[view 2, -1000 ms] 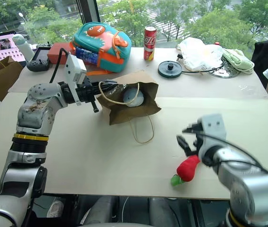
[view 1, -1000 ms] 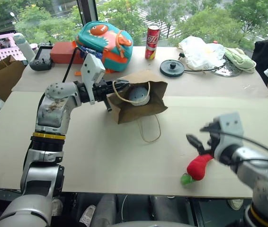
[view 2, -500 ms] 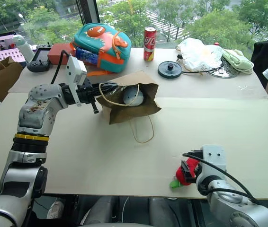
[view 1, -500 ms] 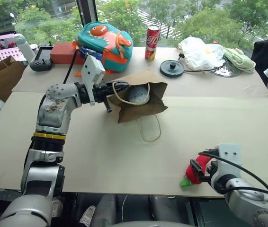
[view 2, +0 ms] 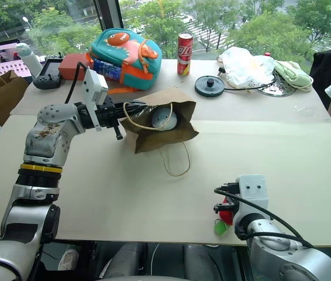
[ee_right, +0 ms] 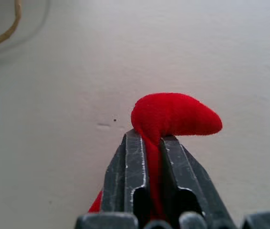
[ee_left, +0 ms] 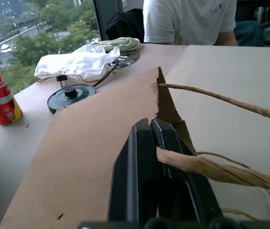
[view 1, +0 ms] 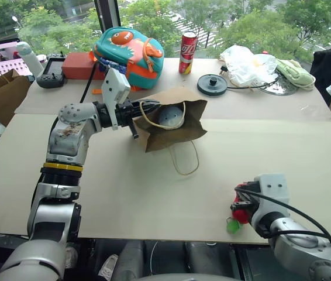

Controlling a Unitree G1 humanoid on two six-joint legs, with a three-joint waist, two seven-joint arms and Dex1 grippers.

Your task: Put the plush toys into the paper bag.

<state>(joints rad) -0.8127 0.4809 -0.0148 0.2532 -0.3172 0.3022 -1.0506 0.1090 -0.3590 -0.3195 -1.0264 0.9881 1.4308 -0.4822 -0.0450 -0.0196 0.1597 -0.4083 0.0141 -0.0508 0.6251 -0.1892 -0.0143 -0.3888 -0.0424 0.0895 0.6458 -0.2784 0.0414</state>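
Observation:
The brown paper bag (view 1: 174, 126) lies on its side mid-table, mouth facing me, one cord handle (view 1: 184, 161) trailing on the board. Inside its mouth sits the grey-blue plush toy (view 1: 170, 117). My left gripper (view 1: 148, 108) is shut on the bag's other cord handle (ee_left: 206, 169) at the bag's rim. The red chilli plush toy (view 1: 240, 215) with its green tip (view 1: 231, 225) lies near the table's front right edge. My right gripper (ee_right: 153, 136) is shut on the red chilli toy (ee_right: 178, 114), pinching it against the board.
At the back stand a teal and orange backpack (view 1: 129, 50), a red can (view 1: 188, 51), a black disc (view 1: 212, 84) and a white plastic bag (view 1: 247, 64). A darker brown bag (view 1: 2, 93) sits far left. A person in a white shirt (ee_left: 187, 21) is at the right.
My right gripper came down from above the red chilli toy and shut on it. The left gripper and the bag stayed put.

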